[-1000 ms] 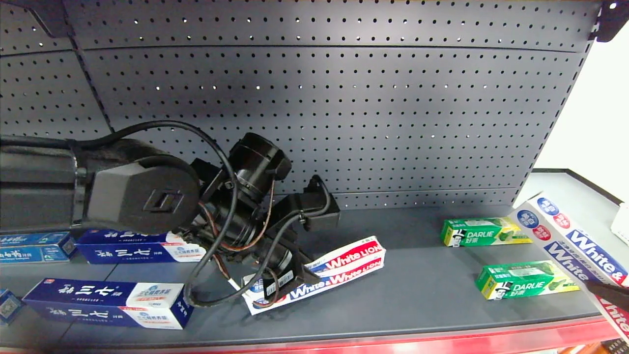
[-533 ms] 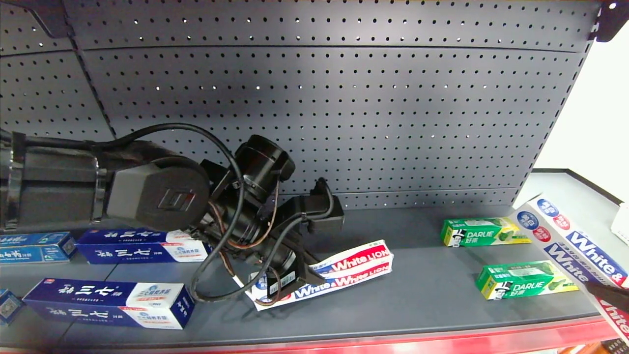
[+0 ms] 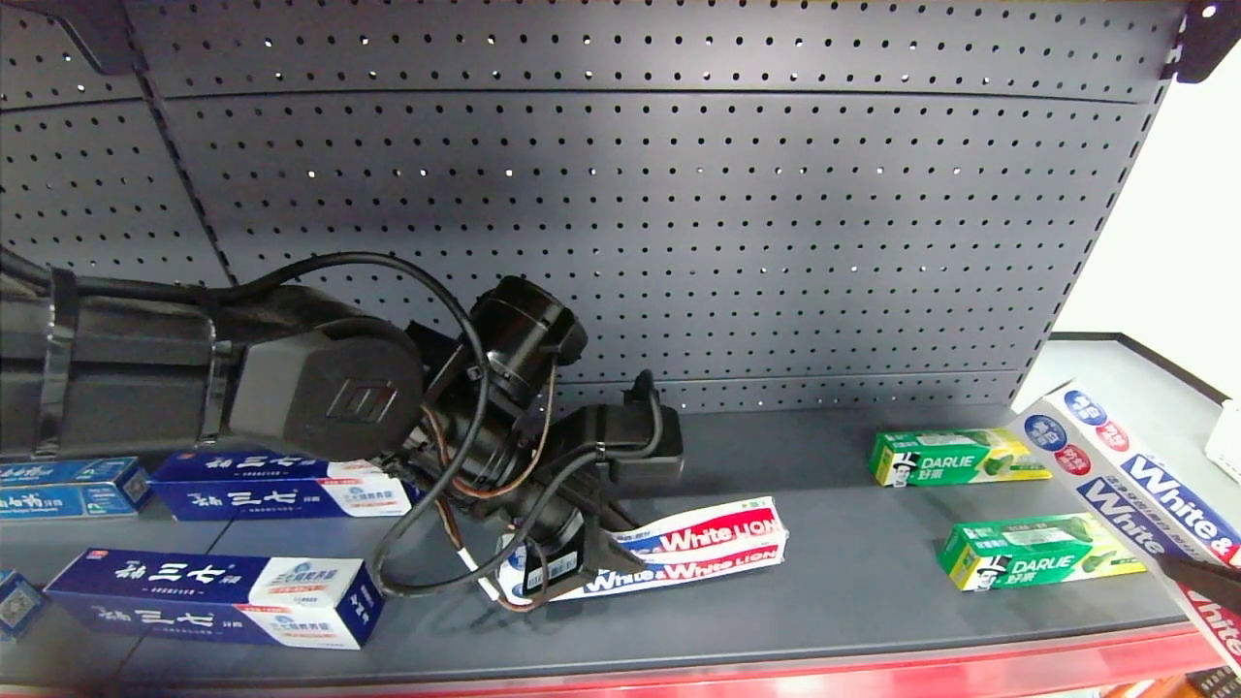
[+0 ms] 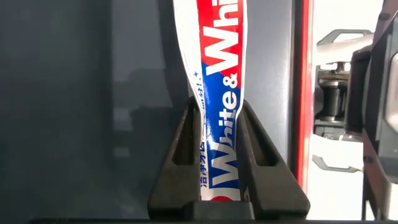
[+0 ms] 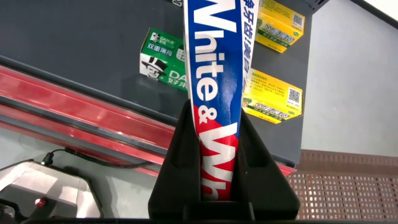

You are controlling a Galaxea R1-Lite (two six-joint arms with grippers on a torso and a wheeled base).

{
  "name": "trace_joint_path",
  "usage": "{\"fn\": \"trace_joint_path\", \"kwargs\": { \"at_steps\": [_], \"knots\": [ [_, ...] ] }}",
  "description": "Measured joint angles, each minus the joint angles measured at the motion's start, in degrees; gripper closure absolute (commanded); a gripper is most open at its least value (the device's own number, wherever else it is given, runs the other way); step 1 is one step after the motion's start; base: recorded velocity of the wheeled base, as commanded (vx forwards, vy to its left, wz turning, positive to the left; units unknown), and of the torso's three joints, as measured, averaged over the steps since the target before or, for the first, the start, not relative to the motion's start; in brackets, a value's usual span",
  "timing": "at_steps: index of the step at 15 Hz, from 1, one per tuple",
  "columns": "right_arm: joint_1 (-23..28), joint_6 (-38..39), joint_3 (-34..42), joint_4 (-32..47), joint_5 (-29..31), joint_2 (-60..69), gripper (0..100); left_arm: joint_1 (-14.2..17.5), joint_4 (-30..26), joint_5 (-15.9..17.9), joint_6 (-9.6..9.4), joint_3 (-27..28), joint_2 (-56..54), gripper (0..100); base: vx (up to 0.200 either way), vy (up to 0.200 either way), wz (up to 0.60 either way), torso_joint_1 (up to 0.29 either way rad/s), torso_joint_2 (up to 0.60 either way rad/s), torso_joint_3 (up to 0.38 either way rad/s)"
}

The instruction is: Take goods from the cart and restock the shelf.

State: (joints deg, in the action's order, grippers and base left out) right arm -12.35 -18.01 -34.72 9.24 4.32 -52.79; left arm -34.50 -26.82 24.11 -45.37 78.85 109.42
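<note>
- Left gripper (image 3: 582,557) has its fingers pinched down on one end of a white, red and blue toothpaste box (image 3: 708,543). In the left wrist view the cardboard even buckles a bit between the jaws.
- That box lies long-ways on the grey shelf (image 3: 824,601), about mid-shelf, between the blue boxes (image 3: 213,586) and the green boxes (image 3: 1037,553). It looks flat on the deck or just above it (can't tell if the far end is actually touching).
- Right gripper (image 5: 214,112) is clamped the same way on a second toothpaste box (image 3: 1134,485), held tilted at the shelf's right end, just beside the green boxes and hanging out past the red front lip.
- My read: this is the set-down step for the left box. It's at its spot but not let go yet.
- Next move probably calls for opening the left fingers wide enough to clear the crushed end, then backing straight out so the box doesn't get dragged or spun toward the blue ones.
- After that the right arm's box needs a spot. The gap near the pegboard back (image 3: 776,242), behind the first box, looks free.
</note>
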Motion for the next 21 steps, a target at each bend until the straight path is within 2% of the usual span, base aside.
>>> {"fn": "trace_joint_path", "kwargs": {
  "at_steps": [15, 18, 21],
  "knots": [
    [0.41, 0.02, 0.4, 0.01, -0.09, 0.44, 100, -1.49, -0.09, 0.02, -0.24, -1.27, 0.78, 100, 0.0, 0.0, 0.0, 0.0, 0.0, 0.0],
    [0.41, 0.02, 0.41, 0.0, -0.09, 0.48, 100, -1.55, -0.09, 1.77, -0.24, -2.28, 0.61, 100, 0.0, 0.0, 0.0, 0.0, 0.0, 0.0],
    [0.41, 0.02, 0.41, 0.0, -0.09, 0.48, 100, -1.74, -0.06, 1.89, -0.24, -2.5, 0.55, 100, 0.0, 0.0, 0.0, 0.0, 0.0, 0.0]
  ]
}}
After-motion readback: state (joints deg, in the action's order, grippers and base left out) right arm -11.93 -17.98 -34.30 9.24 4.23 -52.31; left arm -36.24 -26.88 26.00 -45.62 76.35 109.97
